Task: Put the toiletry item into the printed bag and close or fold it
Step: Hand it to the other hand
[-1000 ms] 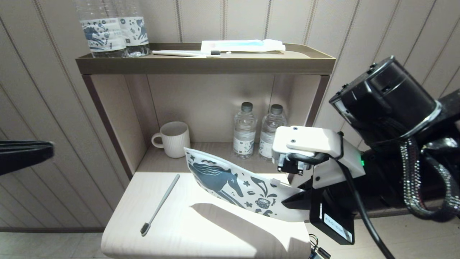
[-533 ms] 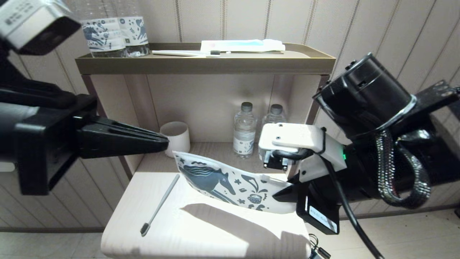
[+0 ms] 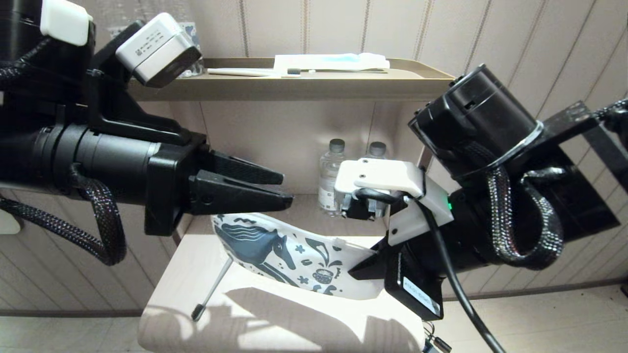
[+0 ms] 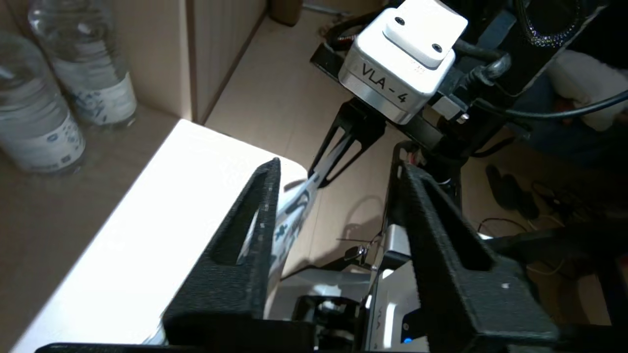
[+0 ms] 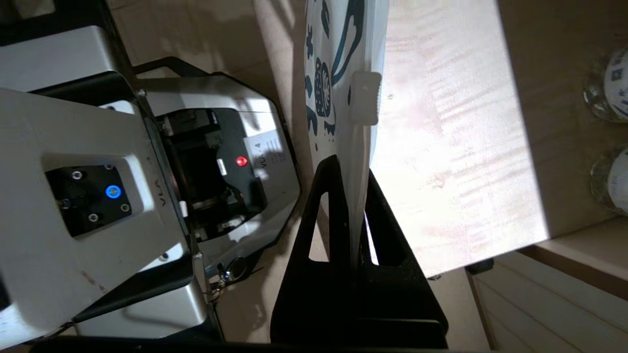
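Pouch (image 3: 289, 255) hangs upright above the pale table (image 3: 274, 323), a white zip bag printed with a blue horse, pinched at its 3 o'clock end by the clamped right gripper (image 3: 365, 267). The left gripper (image 3: 282, 193) hovers over the pouch's top edge, jaws spread wide. The grey toothbrush (image 3: 212, 290) lies on the table at the pouch's 8 o'clock, bristle head nearest the robot, partly hidden behind the bag. Best now: lower the left jaws astride the zip edge near the white slider (image 5: 365, 98), grip one lip only, and keep the right hold firm so the mouth can open.
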You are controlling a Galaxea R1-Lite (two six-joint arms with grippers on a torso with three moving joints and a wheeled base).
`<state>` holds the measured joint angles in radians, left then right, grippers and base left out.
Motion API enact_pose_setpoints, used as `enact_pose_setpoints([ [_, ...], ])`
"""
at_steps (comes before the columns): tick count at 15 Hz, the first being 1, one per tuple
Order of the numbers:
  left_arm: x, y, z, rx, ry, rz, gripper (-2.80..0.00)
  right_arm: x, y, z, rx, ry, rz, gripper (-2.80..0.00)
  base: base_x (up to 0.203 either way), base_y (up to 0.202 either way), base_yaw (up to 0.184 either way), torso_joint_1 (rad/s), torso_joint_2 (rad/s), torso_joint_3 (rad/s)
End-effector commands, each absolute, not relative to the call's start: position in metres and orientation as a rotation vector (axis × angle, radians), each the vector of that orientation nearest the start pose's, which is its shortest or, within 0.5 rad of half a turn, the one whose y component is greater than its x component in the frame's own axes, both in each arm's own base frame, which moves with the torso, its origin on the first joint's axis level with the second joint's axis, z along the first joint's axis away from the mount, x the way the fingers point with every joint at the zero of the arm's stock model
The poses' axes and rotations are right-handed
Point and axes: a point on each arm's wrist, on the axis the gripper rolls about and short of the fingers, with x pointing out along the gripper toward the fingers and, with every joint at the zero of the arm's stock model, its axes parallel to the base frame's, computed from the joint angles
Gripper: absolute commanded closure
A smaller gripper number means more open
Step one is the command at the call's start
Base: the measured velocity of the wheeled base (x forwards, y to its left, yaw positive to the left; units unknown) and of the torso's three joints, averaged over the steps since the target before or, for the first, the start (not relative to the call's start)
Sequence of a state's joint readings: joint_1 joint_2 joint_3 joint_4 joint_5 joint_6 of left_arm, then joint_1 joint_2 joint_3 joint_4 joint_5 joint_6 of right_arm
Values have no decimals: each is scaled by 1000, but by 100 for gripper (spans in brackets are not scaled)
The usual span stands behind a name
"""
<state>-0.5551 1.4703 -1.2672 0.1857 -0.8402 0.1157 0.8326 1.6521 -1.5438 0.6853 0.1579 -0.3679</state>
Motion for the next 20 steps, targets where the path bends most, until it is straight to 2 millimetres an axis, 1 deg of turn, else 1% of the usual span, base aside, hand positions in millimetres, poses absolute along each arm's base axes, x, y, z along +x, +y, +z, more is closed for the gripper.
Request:
enact_pose_setpoints([
  [1, 203, -146, 292, 30, 346, -1418, -280, 184, 209, 282, -570, 610, 1114, 0, 0, 0, 0, 0, 0, 0],
  [4, 207, -150, 285, 18, 363, -1470, -280, 187, 209, 281, -542, 617, 1150, 0, 0, 0, 0, 0, 0, 0],
  [6, 217, -156, 274, 18, 393, -1474, -280, 190, 206, 281, -531, 622, 1146, 0, 0, 0, 0, 0, 0, 0],
  [9, 224, -161, 268, 18, 401, -1474, -280, 195, 202, 279, -465, 649, 1176, 0, 0, 0, 0, 0, 0, 0],
  [12, 234, -167, 260, 12, 417, -1476, -280, 200, 207, 279, -431, 616, 1199, 0, 0, 0, 0, 0, 0, 0],
  [16, 244, -173, 260, 9, 400, -1481, -280, 200, 209, 279, -407, 601, 1241, 0, 0, 0, 0, 0, 0, 0],
  [20, 249, -180, 253, 11, 421, -1491, -280, 203, 210, 277, -404, 610, 1241, 0, 0, 0, 0, 0, 0, 0],
])
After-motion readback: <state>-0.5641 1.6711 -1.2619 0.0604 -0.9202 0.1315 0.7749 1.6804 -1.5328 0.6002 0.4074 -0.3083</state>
